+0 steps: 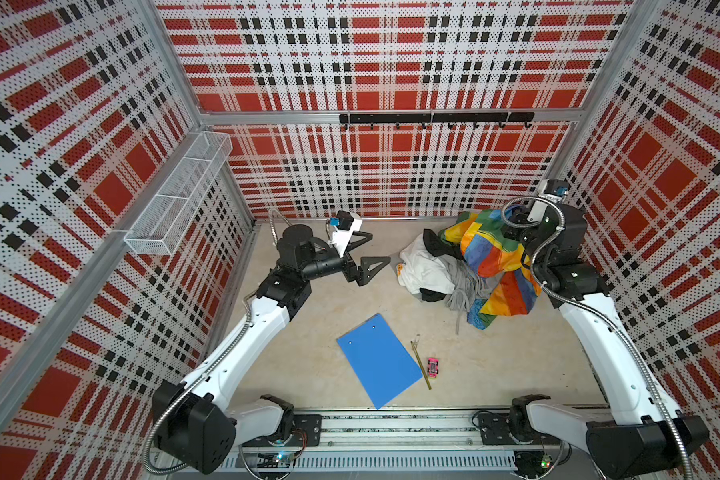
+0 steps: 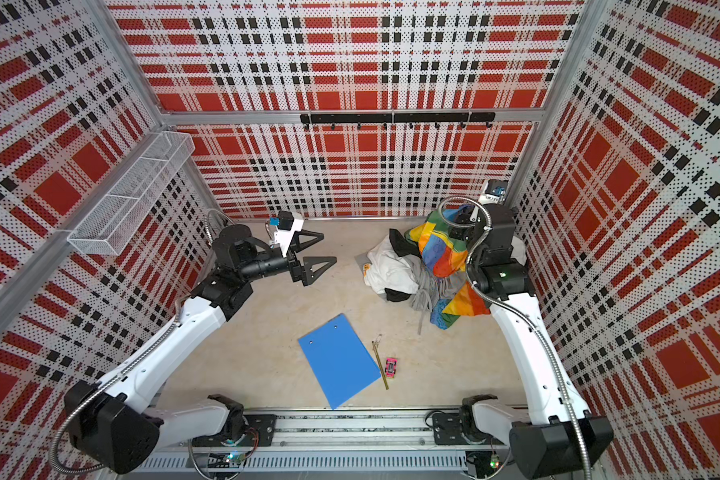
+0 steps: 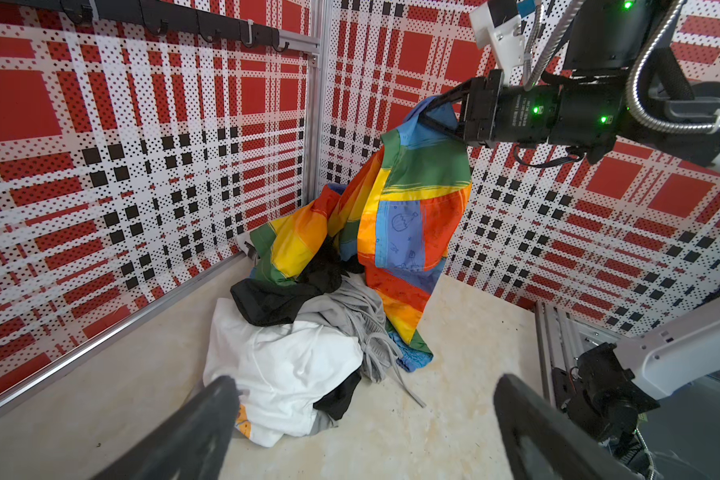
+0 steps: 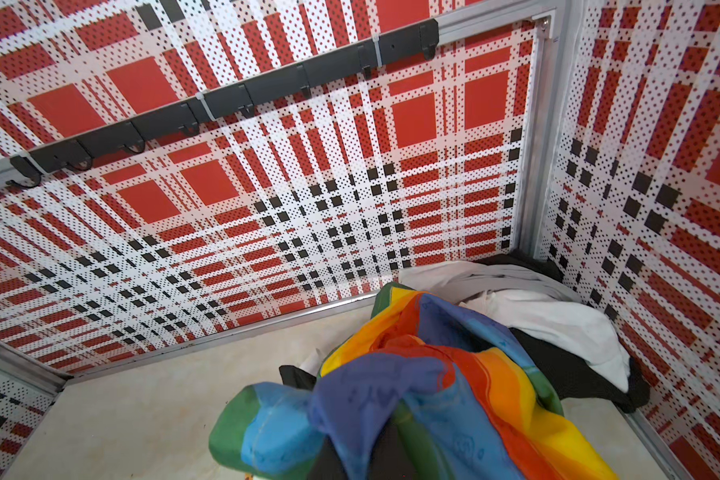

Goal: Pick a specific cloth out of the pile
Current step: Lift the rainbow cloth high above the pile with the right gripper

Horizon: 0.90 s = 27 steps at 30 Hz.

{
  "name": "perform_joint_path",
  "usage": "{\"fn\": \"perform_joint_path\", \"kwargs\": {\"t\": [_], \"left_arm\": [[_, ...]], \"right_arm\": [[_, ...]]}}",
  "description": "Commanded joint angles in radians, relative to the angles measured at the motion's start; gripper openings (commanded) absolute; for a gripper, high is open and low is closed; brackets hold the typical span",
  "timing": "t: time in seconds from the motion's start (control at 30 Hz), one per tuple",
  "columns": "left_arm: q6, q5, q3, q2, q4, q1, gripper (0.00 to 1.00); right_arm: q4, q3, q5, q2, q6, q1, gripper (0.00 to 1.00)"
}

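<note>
In both top views the cloth (image 1: pixel 491 253) rises in a peak at the far right corner of the tabletop (image 1: pixel 516 365), draped over the pile (image 1: pixel 429 270). The left hand (image 1: pixel 379 249) hovers released, well apart from the pile. A blue clipboard (image 1: pixel 379 359) lies nearer the front.

The left wrist view shows the right hand (image 3: pixel 431 110) clenched on the cloth's blue top edge. The cloth's lower end touches the tabletop beside grey and white garments.

In the right wrist view the cloth (image 4: pixel 454 386) bunches in the foreground, with the pile (image 4: pixel 558 324) behind it in the corner.
</note>
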Motion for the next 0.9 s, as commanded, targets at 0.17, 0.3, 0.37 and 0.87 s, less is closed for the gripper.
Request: {"fn": "perform_joint_path", "kwargs": {"t": [0.17,0.3,0.37,0.87], "left_arm": [[0.003,0.013,0.009,0.038,0.005,-0.037,0.99],[0.014,-0.007,0.005,0.033,0.0,-0.04,0.99],[0.015,-0.01,0.003,0.033,0.0,-0.041,0.99],[0.028,-0.024,0.006,0.048,-0.015,-0.062,0.99]], "right_arm": [[0.437,-0.005,-0.073,-0.037,-0.041,0.007,0.01],[0.462,0.07,-0.059,-0.005,-0.053,0.007,0.01],[0.478,0.093,-0.045,-0.002,-0.064,0.008,0.02],[0.669,0.137,-0.014,-0.037,-0.089,0.007,0.06]]}}
